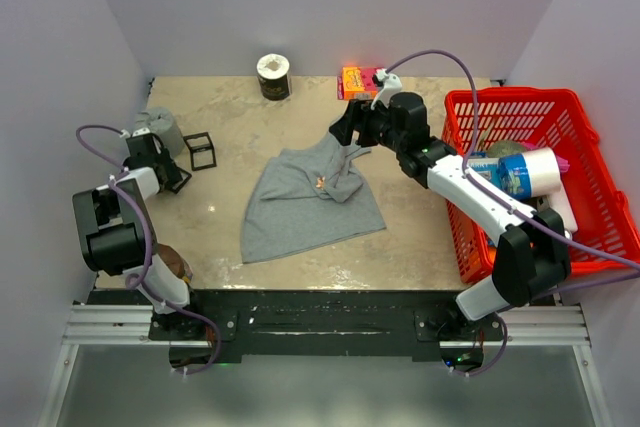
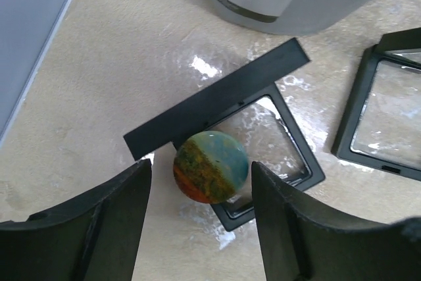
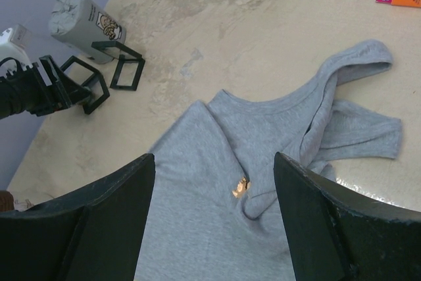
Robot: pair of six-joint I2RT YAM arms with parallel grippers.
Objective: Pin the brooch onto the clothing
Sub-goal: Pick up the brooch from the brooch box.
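Observation:
The grey tank top lies crumpled on the table's middle, its straps bunched toward the far right; it shows in the right wrist view. The tiny orange brooch sits on the fabric by a fold near the neckline, and also shows in the right wrist view. My right gripper hovers open and empty above the shirt's strap end. My left gripper is far left, open, low over a round multicoloured stone resting on a black frame case.
A red basket with bottles stands at the right. An orange box and a dark can stand at the back. A grey canister and black frame cases sit at the left.

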